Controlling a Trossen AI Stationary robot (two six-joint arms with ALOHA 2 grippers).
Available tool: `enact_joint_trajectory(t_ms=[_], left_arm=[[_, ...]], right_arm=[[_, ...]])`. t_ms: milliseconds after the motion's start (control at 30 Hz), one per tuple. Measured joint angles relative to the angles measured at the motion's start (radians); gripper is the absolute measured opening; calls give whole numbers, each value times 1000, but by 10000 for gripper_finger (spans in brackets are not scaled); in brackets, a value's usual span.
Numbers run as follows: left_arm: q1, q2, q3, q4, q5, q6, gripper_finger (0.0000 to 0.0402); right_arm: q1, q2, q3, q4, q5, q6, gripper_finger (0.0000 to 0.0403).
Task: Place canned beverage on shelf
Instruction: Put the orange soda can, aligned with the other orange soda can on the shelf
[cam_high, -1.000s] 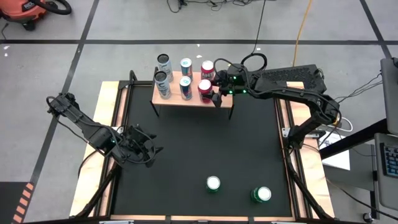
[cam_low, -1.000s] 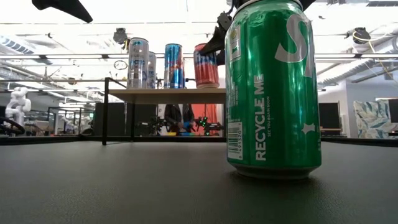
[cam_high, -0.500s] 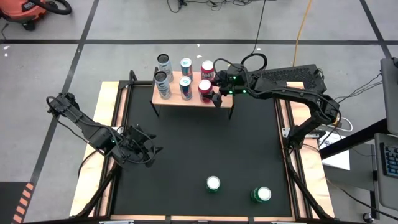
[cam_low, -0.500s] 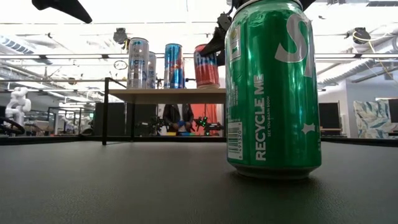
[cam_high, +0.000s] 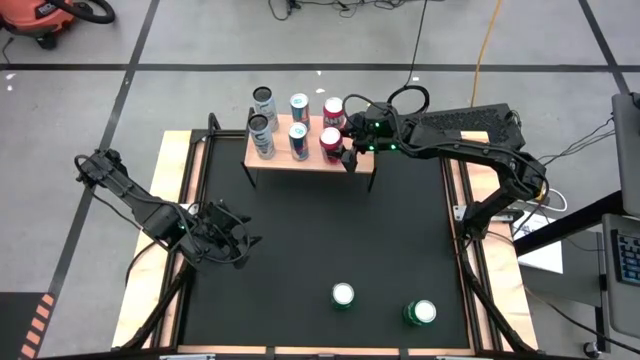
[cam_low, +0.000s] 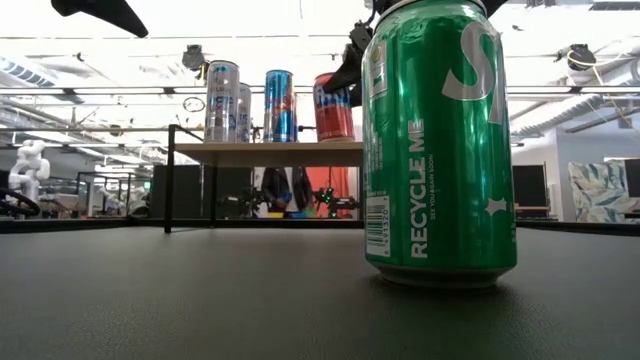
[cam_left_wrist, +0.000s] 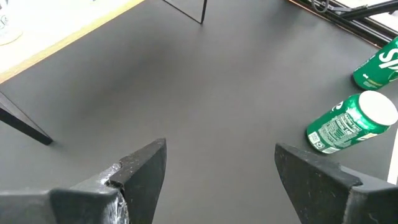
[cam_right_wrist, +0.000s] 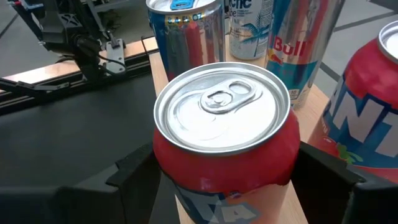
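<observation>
Right gripper (cam_high: 345, 147) is closed around a red can (cam_high: 329, 141) at the shelf's (cam_high: 310, 160) right end, beside five cans already placed. Two green cans (cam_high: 343, 295) remain on the counter (cam_high: 300, 260). Left gripper (cam_high: 243, 243) waits open.

Low view: the near green can (cam_low: 440, 140) carries the vertical white words "RECYCLE ME" beside a barcode, and above them part of a large white letter "S". Right wrist view: a silver and blue can (cam_right_wrist: 297, 46) on the shelf shows the letters "Bul" in red; a pale can (cam_right_wrist: 247, 28) behind it shows "tic"; the red can at the edge (cam_right_wrist: 364, 118) shows large white letters, partly cut off, reading about "AN". Left wrist view: small print on the standing green can (cam_left_wrist: 348, 121) cannot be read.
</observation>
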Motion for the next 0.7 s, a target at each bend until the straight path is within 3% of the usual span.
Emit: enact_joint_trajectory(t_ms=[333, 700], left_arm=[[0, 0, 0, 1, 0, -5, 299], [0, 0, 0, 4, 0, -5, 299]], right_arm=[[0, 0, 0, -2, 0, 2, 312], [-28, 0, 0, -10, -2, 36, 316]])
